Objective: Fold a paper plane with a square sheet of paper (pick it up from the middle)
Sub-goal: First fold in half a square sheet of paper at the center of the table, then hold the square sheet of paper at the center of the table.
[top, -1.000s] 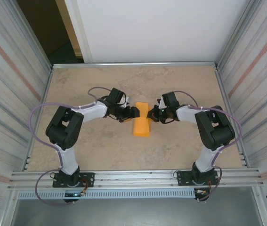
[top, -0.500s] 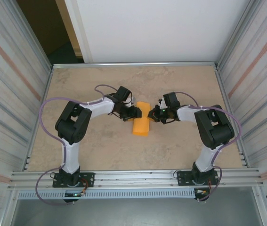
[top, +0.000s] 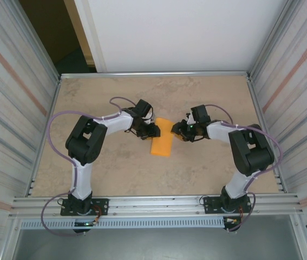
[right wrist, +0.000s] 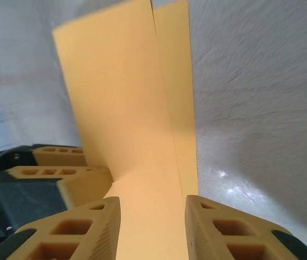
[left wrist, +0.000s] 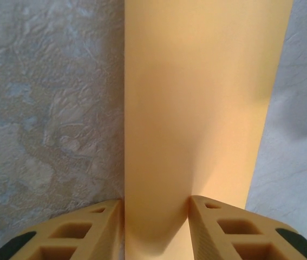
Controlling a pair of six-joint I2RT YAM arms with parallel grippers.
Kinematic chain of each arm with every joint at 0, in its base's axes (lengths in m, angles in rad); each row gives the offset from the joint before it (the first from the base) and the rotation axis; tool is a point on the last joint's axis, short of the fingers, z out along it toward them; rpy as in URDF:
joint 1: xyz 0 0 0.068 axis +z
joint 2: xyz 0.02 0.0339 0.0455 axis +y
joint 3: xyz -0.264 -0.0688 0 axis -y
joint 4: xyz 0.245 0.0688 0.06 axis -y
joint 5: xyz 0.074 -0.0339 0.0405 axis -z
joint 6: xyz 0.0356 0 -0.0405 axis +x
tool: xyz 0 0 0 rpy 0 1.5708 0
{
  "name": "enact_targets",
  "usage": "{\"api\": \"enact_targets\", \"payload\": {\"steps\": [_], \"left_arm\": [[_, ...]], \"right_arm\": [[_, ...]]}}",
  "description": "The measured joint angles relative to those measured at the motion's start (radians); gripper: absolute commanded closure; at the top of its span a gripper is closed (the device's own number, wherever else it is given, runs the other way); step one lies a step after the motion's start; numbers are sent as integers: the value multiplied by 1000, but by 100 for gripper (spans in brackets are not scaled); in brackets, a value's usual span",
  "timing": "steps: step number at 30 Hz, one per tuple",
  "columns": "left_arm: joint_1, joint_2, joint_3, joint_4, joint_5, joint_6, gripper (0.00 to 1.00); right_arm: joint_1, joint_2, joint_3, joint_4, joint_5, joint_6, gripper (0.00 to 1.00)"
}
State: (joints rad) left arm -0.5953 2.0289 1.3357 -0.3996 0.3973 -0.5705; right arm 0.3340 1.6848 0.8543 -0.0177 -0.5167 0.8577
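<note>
Item 1, left gripper: at the far left edge of the square sheet of paper, jaws part-way apart and flanking it. Whether they pinch it I cannot tell.
Item 2, the sheet: mid-tabletop, folded to a narrow strip (not yet dart-shaped), one flap raised.
Item 3, right gripper: jaws apart, paper between them, seemingly unclamped.
Handling note: I'd press the raised flap flat, edges matched, before creasing.
Containers: none to enter.
</note>
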Motion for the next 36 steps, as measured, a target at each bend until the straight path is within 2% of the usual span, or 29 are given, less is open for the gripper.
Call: {"api": "enact_targets", "payload": {"steps": [6,11,15,36], "left_arm": [[-3,11,10,-16,-7,49,62],[-8,34,49,-66,-18,77,60],[-30,60,94,-124,-76,81,61],[-63,132,211,-260,-145,85,51]], "right_arm": [[-19,-112,-37,-41,89,-8,62],[-22,-117,-60,-56,132,-8,63],[-34,-117,-66,-58,151,-3,62],[-43,-107,-87,-20,158,33,61]]}}
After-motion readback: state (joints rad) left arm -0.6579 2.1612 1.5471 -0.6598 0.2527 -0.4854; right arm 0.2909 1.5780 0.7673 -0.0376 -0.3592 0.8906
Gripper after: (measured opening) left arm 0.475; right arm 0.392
